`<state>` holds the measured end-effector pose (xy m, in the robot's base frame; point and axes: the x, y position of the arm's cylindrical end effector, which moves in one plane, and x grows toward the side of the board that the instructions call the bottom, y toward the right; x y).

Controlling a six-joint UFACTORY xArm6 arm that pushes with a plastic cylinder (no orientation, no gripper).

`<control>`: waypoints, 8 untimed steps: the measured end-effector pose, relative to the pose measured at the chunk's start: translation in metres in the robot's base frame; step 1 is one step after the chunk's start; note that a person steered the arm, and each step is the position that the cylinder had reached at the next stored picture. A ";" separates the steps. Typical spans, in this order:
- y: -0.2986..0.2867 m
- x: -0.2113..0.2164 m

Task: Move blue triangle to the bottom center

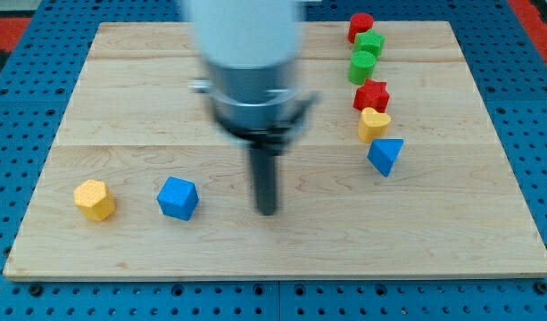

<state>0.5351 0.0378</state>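
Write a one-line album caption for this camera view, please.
My tip moves mid-board, the blue triangle off to the view's right, a blue cube to its left.

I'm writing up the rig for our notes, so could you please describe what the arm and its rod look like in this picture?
The arm is a pale grey-white cylinder, blurred here, ending in a darker grey ring with small side tabs. Below it hangs a straight dark rod, narrowing to my tip over the wooden board, between the blue cube and the blue triangle. No cables or markings can be made out.
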 end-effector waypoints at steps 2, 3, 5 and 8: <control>0.215 -0.027; 0.238 -0.083; 0.136 -0.056; 0.060 -0.069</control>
<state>0.4656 0.0981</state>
